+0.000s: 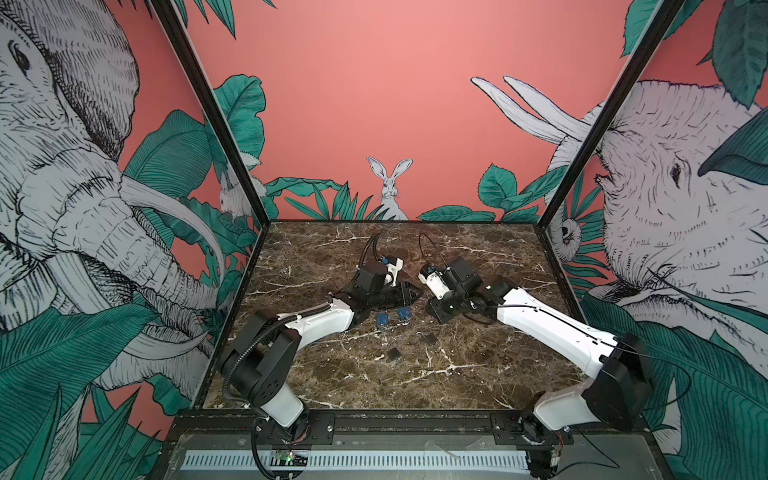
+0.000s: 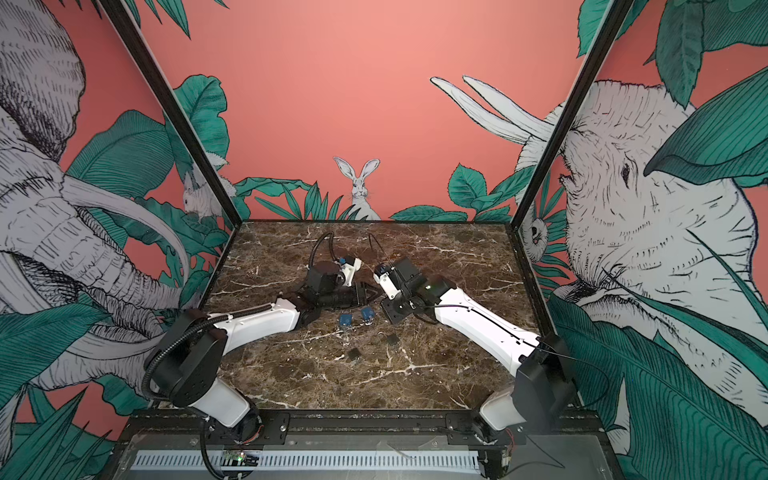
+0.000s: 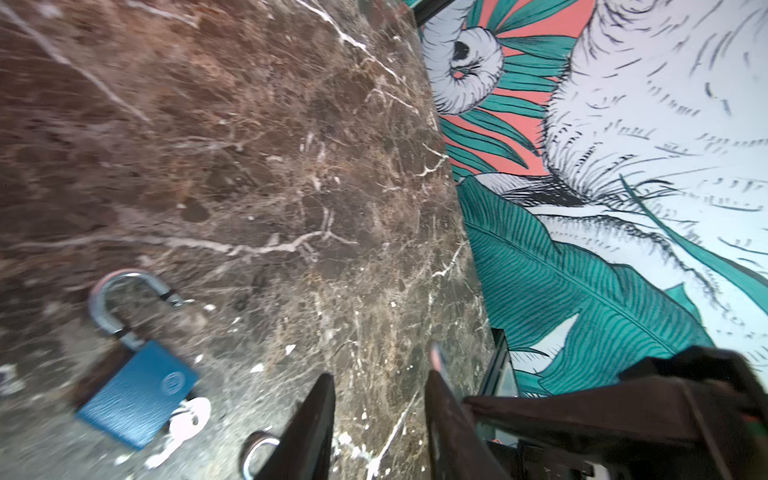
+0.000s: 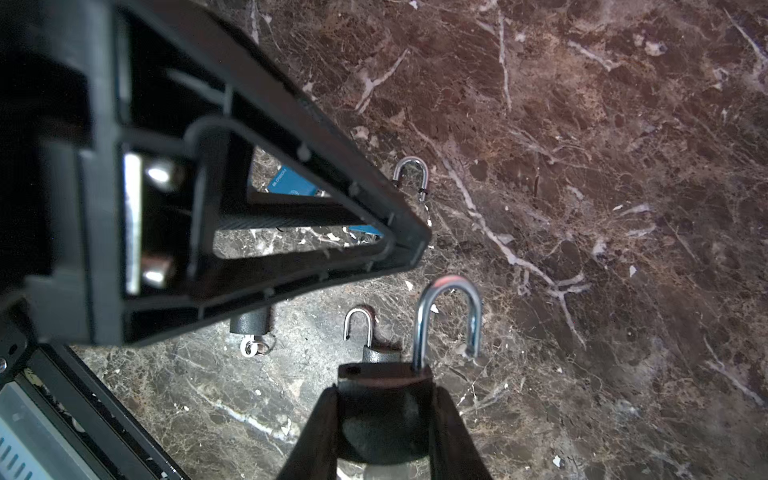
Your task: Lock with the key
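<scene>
Marble table [image 1: 478,374] serves as the work surface. The right gripper [image 4: 384,392] clamps the body of a black padlock [image 4: 384,424], apparently to steady it for locking. The left gripper [image 3: 380,376] hangs near that padlock, jaws apart, with nothing visible between them. The padlock's shackle [image 4: 420,328] stands open. A blue padlock [image 3: 137,395] lies near the black padlock, open, with a key [image 3: 187,419] in its base. The black padlock's keyway is hidden.

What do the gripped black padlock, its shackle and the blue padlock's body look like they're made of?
The black padlock in the right pincer: likely metal with matte, slightly grainy dark coating. Its shackle: polished steel or chrome, by the mirror-bright reflections. The blue padlock: finely textured blue surface, perhaps painted metal or a plastic cover; cannot tell which.
</scene>
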Action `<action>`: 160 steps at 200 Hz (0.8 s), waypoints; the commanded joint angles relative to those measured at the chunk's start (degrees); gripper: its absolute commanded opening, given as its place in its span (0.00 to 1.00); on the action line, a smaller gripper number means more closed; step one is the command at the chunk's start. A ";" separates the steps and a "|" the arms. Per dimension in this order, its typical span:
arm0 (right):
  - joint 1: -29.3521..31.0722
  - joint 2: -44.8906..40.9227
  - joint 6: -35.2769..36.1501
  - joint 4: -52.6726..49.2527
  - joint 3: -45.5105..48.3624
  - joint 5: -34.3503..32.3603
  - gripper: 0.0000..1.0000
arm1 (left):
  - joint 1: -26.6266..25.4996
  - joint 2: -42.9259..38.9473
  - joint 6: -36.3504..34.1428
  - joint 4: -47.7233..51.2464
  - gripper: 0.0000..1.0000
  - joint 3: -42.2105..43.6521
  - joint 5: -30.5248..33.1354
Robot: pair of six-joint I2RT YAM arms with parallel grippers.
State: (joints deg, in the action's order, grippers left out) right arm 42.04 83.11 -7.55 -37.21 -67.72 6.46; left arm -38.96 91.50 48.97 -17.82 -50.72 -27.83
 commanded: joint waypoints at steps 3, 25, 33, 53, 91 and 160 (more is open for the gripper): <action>0.69 -1.32 -0.67 1.18 0.26 -0.60 0.06 | -0.61 0.62 2.83 -5.12 0.38 -1.87 -2.37; 0.78 -1.26 -0.62 1.17 0.12 -0.67 0.06 | -0.85 1.51 2.93 -5.38 0.36 -2.69 -3.12; 0.78 -1.27 -0.62 1.13 -0.03 -0.75 0.06 | -0.85 1.94 2.93 -5.38 0.36 -3.03 -3.48; 0.82 -1.23 -0.43 1.24 -0.20 -0.94 0.06 | -0.79 3.29 2.90 -5.16 0.35 -3.85 -4.44; 0.90 -1.11 -0.17 1.04 -0.57 -1.45 0.06 | -2.70 4.61 3.32 -5.65 0.33 -4.21 -5.28; 0.98 -0.83 0.09 0.91 -1.35 -1.63 0.05 | -2.94 5.52 3.23 -5.31 0.28 -5.27 -6.18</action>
State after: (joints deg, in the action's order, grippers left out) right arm 42.54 83.11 -7.51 -37.17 -67.64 5.69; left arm -41.76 97.08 51.90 -22.04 -54.43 -33.26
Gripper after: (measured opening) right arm 0.283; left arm 0.288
